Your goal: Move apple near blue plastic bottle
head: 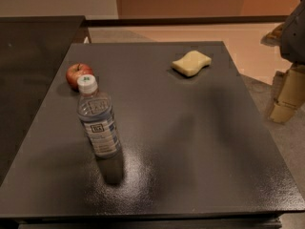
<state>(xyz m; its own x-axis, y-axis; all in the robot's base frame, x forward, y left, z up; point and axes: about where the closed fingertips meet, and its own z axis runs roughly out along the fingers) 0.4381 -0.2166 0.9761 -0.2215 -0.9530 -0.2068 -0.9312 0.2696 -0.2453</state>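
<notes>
The apple (78, 75) is small, red with yellowish patches, and sits on the dark table (190, 142) near its far left edge. The blue plastic bottle (98, 120) is clear, with a white cap and a blue-and-white label. It stands upright just in front of the apple, and its cap overlaps the apple's lower right side in the view. My gripper (287, 97) is at the right edge of the view, beyond the table's right side and far from both objects, with nothing visibly in it.
A pale yellow sponge (191, 63) lies on the far right part of the table. A second dark surface (33, 70) adjoins the table on the left. Light floor and a wall lie beyond the far edge.
</notes>
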